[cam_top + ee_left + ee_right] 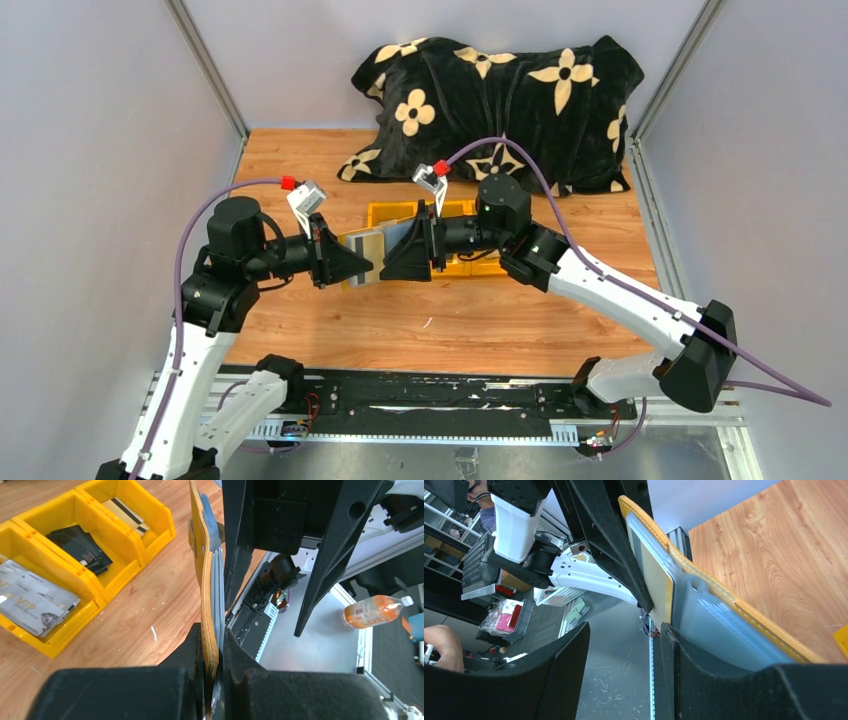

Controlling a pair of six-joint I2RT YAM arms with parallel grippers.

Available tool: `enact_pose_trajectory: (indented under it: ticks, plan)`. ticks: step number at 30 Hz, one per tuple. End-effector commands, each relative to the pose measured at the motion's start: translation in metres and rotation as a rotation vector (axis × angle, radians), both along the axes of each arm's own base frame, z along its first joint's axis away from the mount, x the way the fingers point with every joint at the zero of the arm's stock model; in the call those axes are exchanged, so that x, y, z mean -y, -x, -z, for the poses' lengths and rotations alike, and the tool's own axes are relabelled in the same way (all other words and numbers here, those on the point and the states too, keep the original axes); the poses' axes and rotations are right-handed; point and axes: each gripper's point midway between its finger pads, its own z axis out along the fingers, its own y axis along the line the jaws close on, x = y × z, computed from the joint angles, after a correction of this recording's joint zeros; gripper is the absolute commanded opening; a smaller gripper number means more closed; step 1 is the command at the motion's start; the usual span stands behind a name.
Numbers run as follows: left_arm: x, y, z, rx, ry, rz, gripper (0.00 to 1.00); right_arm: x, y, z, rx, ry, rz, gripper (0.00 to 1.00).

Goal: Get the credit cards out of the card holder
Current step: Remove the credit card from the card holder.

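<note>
Grey walls close off three sides, and between them lies the wooden tabletop [420, 320]. At its far end a big black cushion [500, 90] with cream flowers leans against the back wall. Both arms bend inward from the near edge and meet over the middle of the tabletop. Their black heads hide much of the yellow bin [385, 213] from above.

From the left wrist we see the bin's three compartments well, off to one side on the wood. An orange bottle [372, 611] stands on the grey surface beyond the table's edge.

The left pincer [212, 632] is pressed together on the card holder [202, 565]. It pinches one end of it and holds it face up, clear of the tabletop, between the two arms. The right pincer [626, 630] stands spread with nothing between its fingers. One finger [684, 655] lies against the holder's grey sleeves [719, 630], and the holder stays outside the gap. A tan card [656, 580] shows in the front sleeve, partly covered by the left pincer's finger.

Silver credit cards [35, 602] lie in one end compartment of the bin. Dark cards fill the middle one. A striped card [125, 512] lies in the other end compartment.
</note>
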Motion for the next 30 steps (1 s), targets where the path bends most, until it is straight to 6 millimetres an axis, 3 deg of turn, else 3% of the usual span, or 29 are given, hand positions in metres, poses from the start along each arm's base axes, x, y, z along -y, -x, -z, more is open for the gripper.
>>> enact_pose_trajectory:
  ticks: [1, 9, 19, 30]
  plan:
    - [0.006, 0.007, -0.016, 0.007, 0.071, 0.044, 0.0, -0.007, 0.006, 0.003, -0.013, -0.013, -0.046, 0.56]
    - [0.011, 0.024, -0.023, -0.008, 0.11, 0.143, 0.0, -0.012, 0.003, 0.006, -0.009, 0.005, -0.06, 0.44]
    - [0.012, 0.03, -0.026, -0.014, 0.12, 0.178, 0.0, 0.011, -0.016, 0.004, 0.036, 0.064, 0.019, 0.52]
    - [0.013, 0.033, -0.03, -0.025, 0.129, 0.191, 0.0, 0.009, -0.023, 0.003, 0.048, 0.086, 0.039, 0.52]
